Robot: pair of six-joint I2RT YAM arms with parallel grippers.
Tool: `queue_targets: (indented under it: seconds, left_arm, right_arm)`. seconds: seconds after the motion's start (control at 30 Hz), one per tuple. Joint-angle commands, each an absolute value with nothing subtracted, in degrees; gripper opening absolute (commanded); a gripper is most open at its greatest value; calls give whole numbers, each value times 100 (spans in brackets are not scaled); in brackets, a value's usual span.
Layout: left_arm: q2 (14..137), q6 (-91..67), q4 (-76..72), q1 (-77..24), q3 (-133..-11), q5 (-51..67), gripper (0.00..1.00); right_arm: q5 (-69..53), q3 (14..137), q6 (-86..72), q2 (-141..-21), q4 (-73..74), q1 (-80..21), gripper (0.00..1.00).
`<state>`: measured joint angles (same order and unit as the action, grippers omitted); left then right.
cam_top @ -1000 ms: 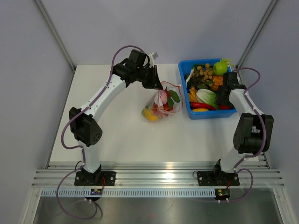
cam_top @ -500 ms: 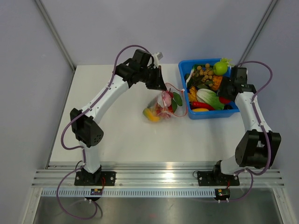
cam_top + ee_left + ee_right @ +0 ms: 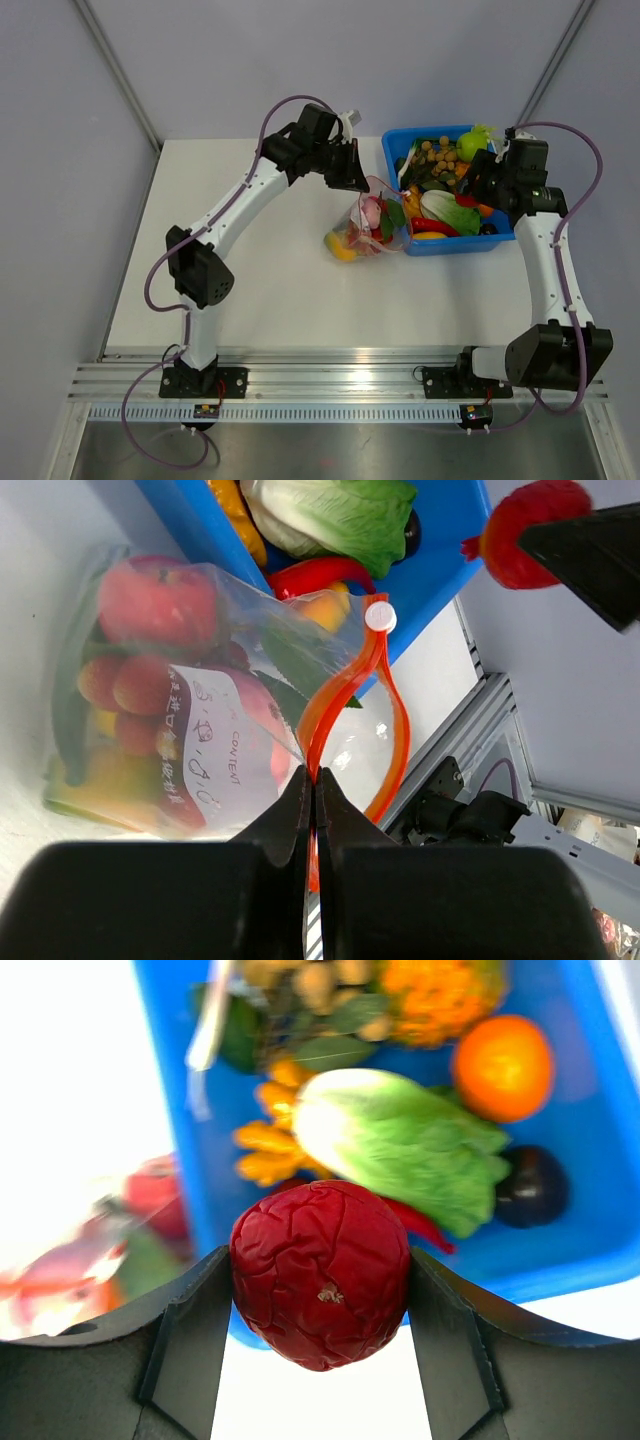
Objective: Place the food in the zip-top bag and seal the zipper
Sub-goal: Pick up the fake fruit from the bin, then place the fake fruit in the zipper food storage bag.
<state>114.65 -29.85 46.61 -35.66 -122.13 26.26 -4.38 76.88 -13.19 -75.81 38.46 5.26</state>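
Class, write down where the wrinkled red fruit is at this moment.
In the right wrist view, the wrinkled red fruit is clamped in the right gripper, held over the blue bin, with the zip-top bag off to its left.

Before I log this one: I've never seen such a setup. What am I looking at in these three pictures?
Two robot arms are bolted at the near edge of a white table. The wide picture comes from a fixed camera above and behind them; the other two come from a camera on each wrist, looking past that arm's fingers. On the table lie a clear zip-top bag holding several toy fruits and a blue bin of plastic food. The left gripper is shut on the bag's red-orange zipper; the bag's mouth is open. The right gripper holds a wrinkled red fruit above the bin.
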Motion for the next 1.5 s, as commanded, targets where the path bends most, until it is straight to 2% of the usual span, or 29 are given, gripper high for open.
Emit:
queue_targets:
  seconds: [0.0,0.27,0.57,0.63,0.7,0.83,1.0,1.13,1.17,1.23,1.47]
  left_arm:
    - [11513,-3129,4245,-3577,-12480,2874,0]
    - [11575,-3199,4201,-3612,-12463,2909,0]
    - [11487,-3252,4131,-3630,-12340,2936,0]
    - [11461,-3278,4096,-3630,-12314,2953,0]
    - [11452,-3287,4096,-3630,-12305,2953,0]
    - [11435,-3278,4104,-3630,-12296,2953,0]
    - [11435,-3287,4096,-3630,-12305,2971,0]
    - [11435,-3278,4087,-3630,-12305,2971,0]
    - [11435,-3278,4096,-3630,-12305,2971,0]
    - [11417,-3252,4104,-3630,-12305,2962,0]
    - [11382,-3243,4113,-3630,-12278,2936,0]
  right_arm:
    - [-1124,7963,-1546,-7182,3718,317,53]
    - [-941,8051,-1801,-7049,3665,-1316,52]
    - [-765,7805,-1960,-7435,3349,-1942,53]
    - [-686,7813,-1934,-7637,3296,-2030,62]
    - [-607,7909,-1873,-7830,3357,-2100,79]
    - [-449,8024,-1819,-7858,3436,-2162,99]
    - [219,7963,-1767,-7515,3568,-2171,98]
    - [588,7639,-1758,-7251,3603,-2162,84]
    - [676,7551,-1801,-7216,3604,-2171,78]
    - [624,7287,-1837,-7172,3656,-2171,72]
    - [-359,6338,-2319,-6926,3349,-2162,65]
